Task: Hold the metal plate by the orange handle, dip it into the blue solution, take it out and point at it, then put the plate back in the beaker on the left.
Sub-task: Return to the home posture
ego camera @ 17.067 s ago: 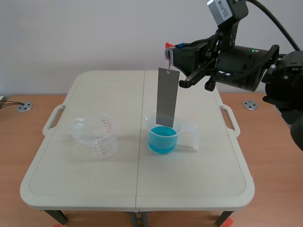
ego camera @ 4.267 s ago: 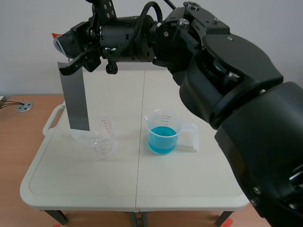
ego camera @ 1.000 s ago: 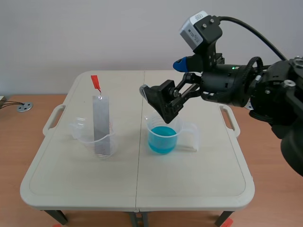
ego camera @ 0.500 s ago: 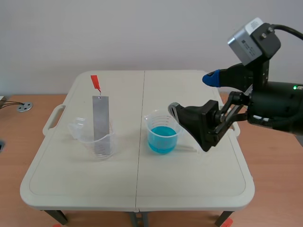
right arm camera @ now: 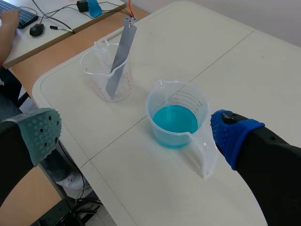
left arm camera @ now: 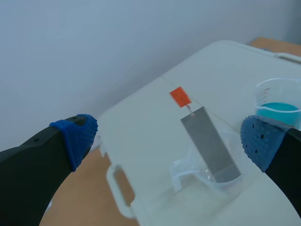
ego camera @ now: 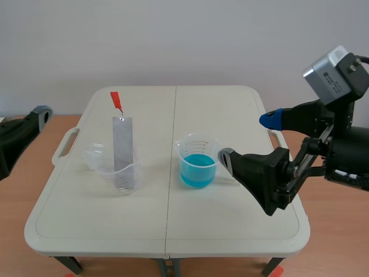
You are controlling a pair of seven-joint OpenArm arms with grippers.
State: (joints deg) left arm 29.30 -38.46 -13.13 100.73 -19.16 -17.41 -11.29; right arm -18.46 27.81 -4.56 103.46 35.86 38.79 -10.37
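Note:
The grey metal plate point(ego camera: 122, 145) stands tilted in the clear beaker point(ego camera: 118, 172) on the left, its orange handle point(ego camera: 117, 101) sticking up free. The beaker of blue solution point(ego camera: 198, 162) sits at mid-table. My right gripper point(ego camera: 248, 138) hangs open just right of the blue beaker, holding nothing. In the right wrist view the blue beaker point(right arm camera: 176, 115) lies between the open gripper point(right arm camera: 136, 132) fingers, with the plate point(right arm camera: 120, 59) ahead. My left gripper point(left arm camera: 168, 140) is open, off the table's left side; the plate point(left arm camera: 209, 148) and handle point(left arm camera: 179, 97) are ahead of it.
The white folding table point(ego camera: 167, 231) has handles at both sides. A wooden desk point(right arm camera: 56, 35) beyond the table's edge holds a keyboard, a mouse and cables, and a person's hand point(right arm camera: 7, 19) rests there.
My right arm has drawn back to the right and sunk lower, from above the blue beaker to beside it. My left gripper has come into view at the left edge. The plate has moved from over the blue beaker into the clear one.

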